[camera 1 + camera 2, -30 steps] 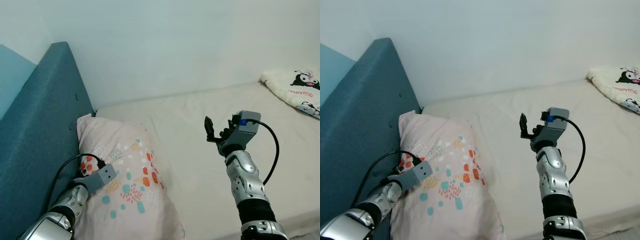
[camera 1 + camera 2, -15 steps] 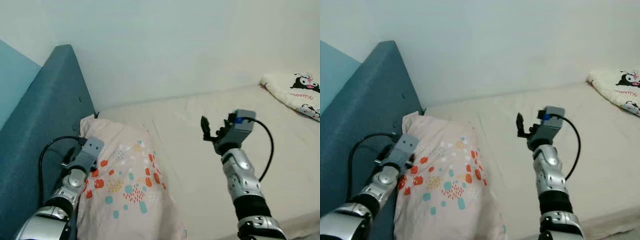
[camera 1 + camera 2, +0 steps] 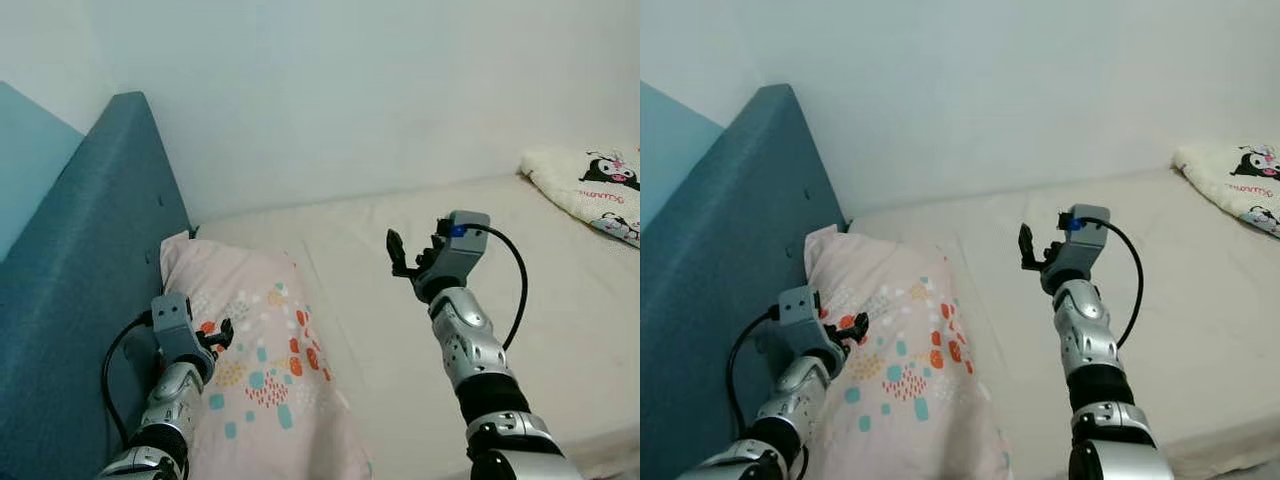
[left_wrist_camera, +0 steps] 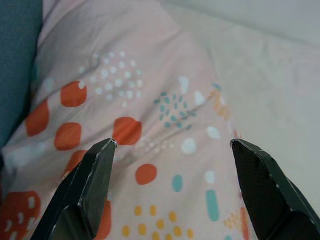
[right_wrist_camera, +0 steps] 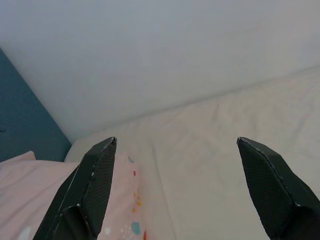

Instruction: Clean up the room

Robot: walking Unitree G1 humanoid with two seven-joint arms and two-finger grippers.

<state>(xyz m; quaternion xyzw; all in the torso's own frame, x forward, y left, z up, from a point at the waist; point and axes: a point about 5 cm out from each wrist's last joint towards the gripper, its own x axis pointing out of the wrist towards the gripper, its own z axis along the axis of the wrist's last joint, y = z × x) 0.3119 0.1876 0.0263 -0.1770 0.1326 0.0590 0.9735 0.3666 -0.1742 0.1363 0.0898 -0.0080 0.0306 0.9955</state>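
**A:** Pillow (image 3: 255, 375) — pale pink, printed with red, teal and yellow spots. Location?

**B:** At the head end of the bed (image 3: 420, 240), one long edge pressed against the blue headboard (image 3: 80, 270), the rest lying on the cream sheet. It sits slightly askew to the headboard — my guess is it wants squaring up as part of tidying the room.

**A:** Left gripper (image 4: 172, 150) — position and condition?

**B:** Just above the pillow, on the side nearest the headboard, pointing across the printed fabric. Fingers spread wide, nothing between them. Whether the tips touch the cloth I cannot tell. It looks placed for a pinch or a push on the pillow, though that is only a reading.

**A:** Right gripper (image 3: 398, 258)?

**B:** Raised over the bare sheet, well apart from the pillow on the side away from the headboard. Also wide open — empty. Its wrist camera looks toward the wall (image 5: 150, 50) and the pillow's far corner, so it seems parked clear of the work.

**A:** Other items?

**B:** One cartoon-print cloth (image 3: 590, 185), white with black figures, at the far end of the bed from the headboard; whether it is a blanket or a second pillow I cannot tell.

**A:** Containers?

**B:** None recorded — no bin, basket or box, hence no contents to list.
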